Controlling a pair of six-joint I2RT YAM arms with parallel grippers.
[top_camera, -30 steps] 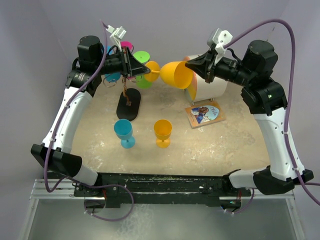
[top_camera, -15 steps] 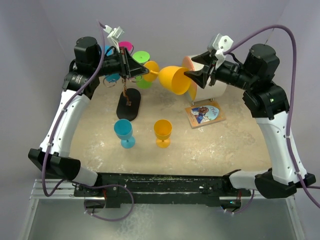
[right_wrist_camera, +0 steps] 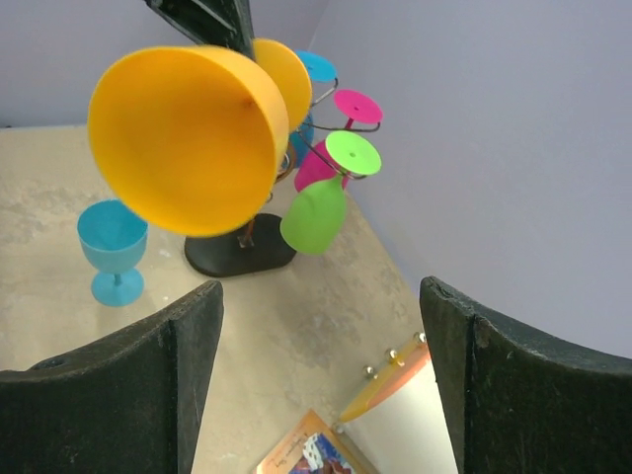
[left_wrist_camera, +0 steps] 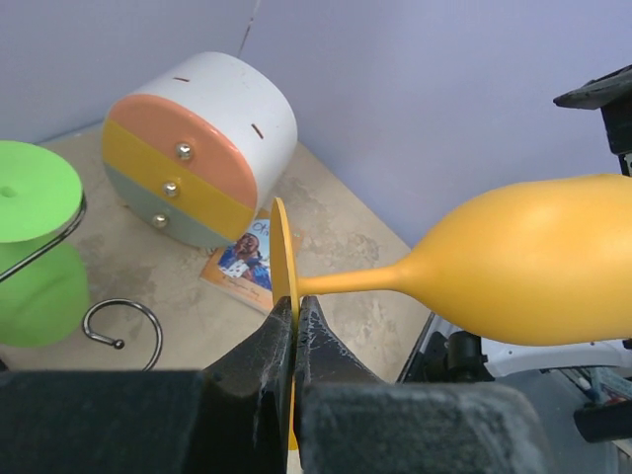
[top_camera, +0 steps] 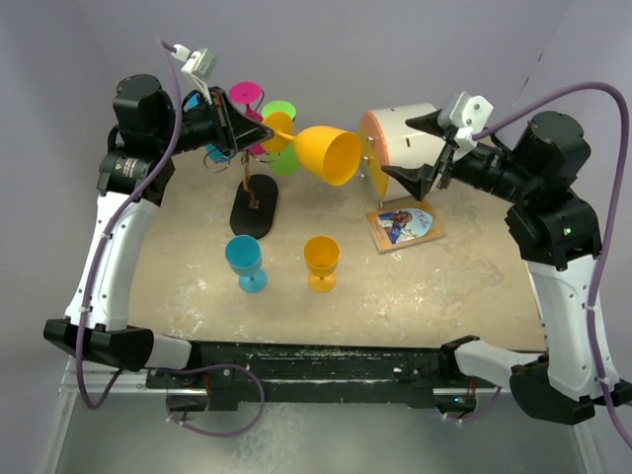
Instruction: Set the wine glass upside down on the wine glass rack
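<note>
Left gripper (left_wrist_camera: 294, 306): pressed onto the flat foot of one orange wine glass (top_camera: 326, 153), pinching the disc edge-on.
- The glass is in the air and lies sideways. Stem runs out from the fingers, and the bowl's mouth faces the right arm.
- It hangs just right of the wine glass rack (top_camera: 254, 205), level with the upper arms. It is not hooked on.

Right gripper (top_camera: 407, 148): spread wide, holding nothing, a little way from the bowl's rim. Its wrist view looks straight into the open bowl.

Rack count: three glasses hang upside down.
- One green (right_wrist_camera: 314, 214).
- One pink (right_wrist_camera: 357, 106).
- One blue (right_wrist_camera: 318, 65).
- A bare curled hook shows in the left wrist view.

Desk (top_camera: 444, 286) count: two glasses stand upright in front of the rack's black base, near each other but apart.
- One blue glass (top_camera: 245, 262).
- One second orange glass (top_camera: 321, 262).

Orange glasses total two, and blue total two.

Further right:
- One white cylinder (left_wrist_camera: 212, 128) on its side. Its face has three coloured bands, each with one knob.
- One small booklet (top_camera: 405, 224), flat on the desk just in front of the cylinder.
</note>
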